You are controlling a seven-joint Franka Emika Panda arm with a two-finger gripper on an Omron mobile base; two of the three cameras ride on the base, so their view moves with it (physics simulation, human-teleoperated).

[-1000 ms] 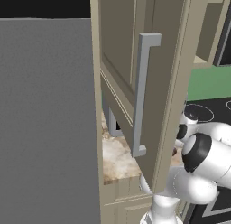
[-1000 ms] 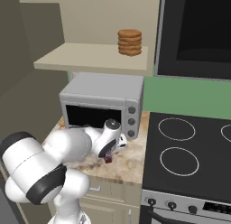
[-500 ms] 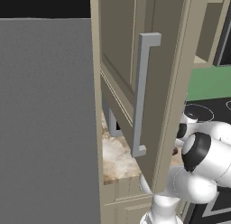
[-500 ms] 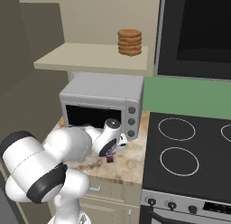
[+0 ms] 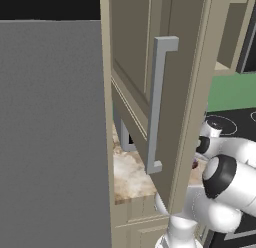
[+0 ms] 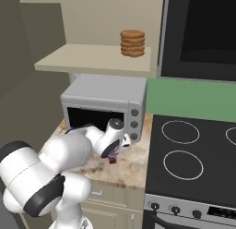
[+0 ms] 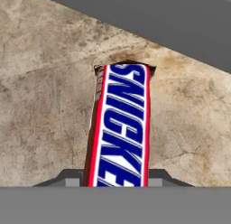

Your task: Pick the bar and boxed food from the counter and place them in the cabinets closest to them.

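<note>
Nearest the base, in the right base view, the white arm reaches forward and low over the counter (image 6: pixel 133 165). The gripper (image 6: pixel 113 157) points down just in front of the grey toaster oven (image 6: pixel 106 108), roughly midway between the counter's front edge and the oven face. A small dark piece of the bar (image 6: pixel 112 160) shows under the hand.

Fingers are closed on the bar. In the hand view the bar (image 7: pixel 119 128) runs up from between the finger tips, which are hardly visible at the bottom. Wrapper: white face, large blue block letters, red borders along both long sides, brown end flap. Its far end sits at the marbled stone, with a dark shadow around it; cannot tell whether it touches. A grey surface crosses the top of the hand view beyond the bar, most likely the oven.

Open room: bare stone to the left and right of the bar in the hand view. The black stovetop (image 6: pixel 193 154) borders the counter on the right.

Above the oven, an open cabinet shelf (image 6: pixel 92 62) carries a stack of brown cookies (image 6: pixel 132 43) near its right end.

In the left base view an open cabinet door (image 5: pixel 165 102) with a long grey handle (image 5: pixel 157 107) covers most of the counter and the hand.
</note>
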